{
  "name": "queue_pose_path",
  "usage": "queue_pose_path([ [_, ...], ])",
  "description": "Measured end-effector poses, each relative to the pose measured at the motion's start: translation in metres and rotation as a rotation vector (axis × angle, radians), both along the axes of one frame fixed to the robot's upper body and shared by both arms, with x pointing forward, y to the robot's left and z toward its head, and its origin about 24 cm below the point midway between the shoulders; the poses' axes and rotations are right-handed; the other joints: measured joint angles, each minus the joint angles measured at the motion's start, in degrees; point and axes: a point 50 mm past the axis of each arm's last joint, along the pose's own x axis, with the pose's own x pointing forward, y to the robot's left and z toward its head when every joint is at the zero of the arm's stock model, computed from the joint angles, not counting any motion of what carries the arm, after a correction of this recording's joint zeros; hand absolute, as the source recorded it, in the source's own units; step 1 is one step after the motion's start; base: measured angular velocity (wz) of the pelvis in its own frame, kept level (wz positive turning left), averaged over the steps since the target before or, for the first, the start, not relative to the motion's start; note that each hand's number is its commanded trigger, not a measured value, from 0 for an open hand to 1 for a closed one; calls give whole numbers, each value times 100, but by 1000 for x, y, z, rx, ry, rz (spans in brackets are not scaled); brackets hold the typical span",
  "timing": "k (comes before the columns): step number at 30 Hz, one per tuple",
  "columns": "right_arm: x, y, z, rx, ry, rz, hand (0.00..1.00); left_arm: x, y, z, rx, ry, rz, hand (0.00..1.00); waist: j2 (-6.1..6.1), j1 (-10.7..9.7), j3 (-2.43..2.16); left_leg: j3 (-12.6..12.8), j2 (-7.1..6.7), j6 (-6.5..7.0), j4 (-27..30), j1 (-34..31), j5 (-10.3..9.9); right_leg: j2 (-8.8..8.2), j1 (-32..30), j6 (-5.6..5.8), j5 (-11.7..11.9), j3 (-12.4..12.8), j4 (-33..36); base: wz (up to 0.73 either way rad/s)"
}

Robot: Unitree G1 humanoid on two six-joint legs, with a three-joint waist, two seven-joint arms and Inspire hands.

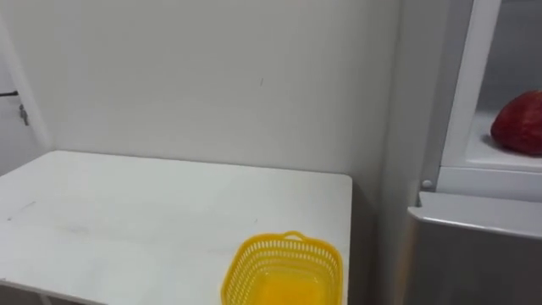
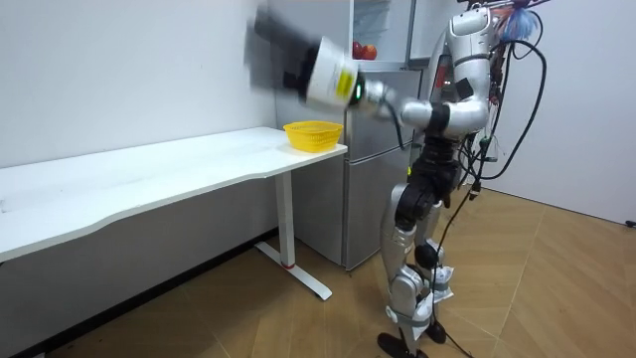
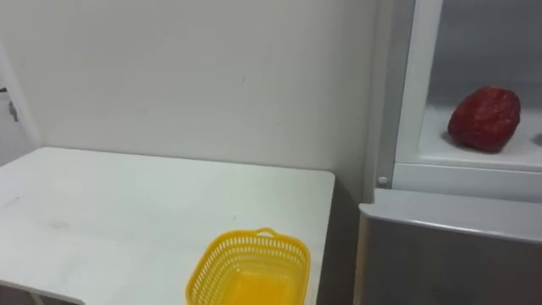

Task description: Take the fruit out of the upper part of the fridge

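Note:
The fridge [image 2: 379, 149] stands at the table's right end with its upper compartment open. A red, rough-skinned round item [image 1: 519, 124] lies on the white upper shelf [image 1: 495, 159], which in the right eye view is just left of the item at the far right. In the room view I stand in front of the fridge. My left arm is raised and stretched toward the room view's left, and its dark hand [image 2: 274, 46] is blurred.
A yellow mesh basket [image 1: 284, 269] sits near the right front corner of the long white table [image 1: 127, 216], beside the fridge. The shut lower fridge door [image 1: 474, 254] is below the shelf. A plain white wall runs behind the table.

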Motion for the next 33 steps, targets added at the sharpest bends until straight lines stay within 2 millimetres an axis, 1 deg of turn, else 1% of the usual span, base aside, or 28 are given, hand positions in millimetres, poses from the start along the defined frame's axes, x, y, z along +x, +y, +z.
queue_pose_path([
  [1,1,0,0,2,5,1,0,-3,-1,-18,-50,64,3,0,-1,-1,-5,5,0,0,0,-2,0,-2,-2,1,-2,6,7,-8],
  [2,1,1,0,5,11,3,0,-11,-6,-56,-153,212,3,0,6,-15,-11,26,2,0,0,1,0,-2,-4,2,-3,28,5,-5],
  [3,1,3,-1,10,18,8,0,-23,-16,-92,-252,363,-16,0,2,-40,-11,30,4,0,-16,17,0,0,11,2,-3,33,4,-6],
  [4,2,5,-1,14,15,7,0,-31,-21,-110,-305,443,-28,0,-19,-45,-15,30,4,1,-37,41,0,1,27,2,-3,36,3,-5],
  [5,3,10,-3,24,15,4,0,-50,-33,-140,-410,586,-52,0,-60,-94,-33,42,7,1,-61,67,-1,6,39,1,-13,57,2,-5],
  [6,5,14,-4,40,12,3,0,-70,-47,-164,-519,713,-66,0,-114,-183,-40,43,10,-1,-70,102,-4,13,69,-2,-25,75,2,-5],
  [7,6,15,-4,48,10,4,0,-80,-54,-173,-564,771,-78,0,-132,-200,-46,43,12,-1,-80,117,-12,18,78,-2,-29,87,1,-6],
  [8,8,15,-4,55,11,7,0,-96,-67,-188,-641,874,-108,0,-180,-231,-44,79,24,-3,-85,128,-26,26,81,-2,-30,112,1,-9],
  [9,9,15,-4,52,11,7,0,-108,-77,-198,-704,938,-124,0,-224,-238,-16,104,35,1,-81,129,-54,37,90,-2,-30,137,0,-9],
  [11,9,14,-4,46,18,4,0,-123,-85,-205,-762,1006,-131,0,-255,-250,3,113,37,10,-70,152,-79,43,125,6,-25,150,-9,-5],
  [12,9,14,-4,45,24,0,0,-131,-88,-207,-784,1037,-139,0,-252,-250,4,132,37,16,-60,166,-85,42,132,16,-18,173,-11,-5],
  [13,8,14,-4,45,26,-4,0,-134,-89,-208,-795,1049,-144,0,-249,-260,12,144,36,19,-58,172,-87,40,135,19,-15,182,-12,-4],
  [14,8,14,-4,47,28,-7,0,-139,-92,-210,-809,1082,-166,0,-245,-339,36,144,30,28,-57,171,-92,32,142,27,-10,179,-20,0],
  [15,9,14,-4,48,29,-3,0,-140,-95,-212,-814,1124,-207,0,-197,-422,38,146,27,42,-38,146,-100,27,123,34,-6,181,-13,0],
  [17,10,16,-5,54,28,1,0,-135,-100,-214,-792,1183,-297,0,-128,-527,47,166,24,45,-57,146,-101,23,107,42,-2,199,-10,-2],
  [18,7,20,-6,63,41,-4,0,-130,-102,-214,-779,1200,-341,0,-107,-577,46,180,27,45,-66,161,-100,24,112,42,-2,209,-7,-6],
  [19,5,21,-7,68,50,-7,0,-129,-102,-215,-778,1207,-355,0,-104,-606,47,187,29,45,-75,173,-100,25,115,41,-2,213,-6,-12],
  [21,2,25,-7,77,73,-19,0,-122,-107,-217,-779,1232,-422,0,-88,-661,44,316,55,41,-148,252,-98,51,110,38,-3,341,-6,-26],
  [22,0,25,-7,77,76,-27,0,-121,-108,-217,-777,1242,-442,0,-92,-692,41,339,57,41,-150,255,-98,52,111,38,-3,349,-7,-19],
  [24,-3,24,-7,80,82,-54,0,-109,-111,-218,-755,1282,-534,0,-111,-821,40,395,56,43,-185,257,-97,58,97,40,-2,411,-2,-12],
  [26,-3,24,-7,79,85,-55,0,-103,-111,-218,-727,1313,-591,0,-118,-838,35,519,78,42,-192,257,-97,77,89,41,25,499,8,-24],
  [28,-2,24,-7,80,82,-57,0,-99,-110,-218,-710,1333,-627,0,-132,-886,33,575,80,43,-185,274,-96,77,83,42,28,536,8,-16],
  [30,3,25,-8,83,68,-53,0,-97,-109,-217,-684,1355,-659,0,-137,-952,37,658,84,43,-203,343,-96,87,99,45,26,651,6,-22],
  [33,13,25,-7,71,23,-56,0,-91,-109,-217,-647,1378,-704,0,-142,-967,40,741,89,44,-211,339,-97,93,7,53,21,755,-2,-16],
])
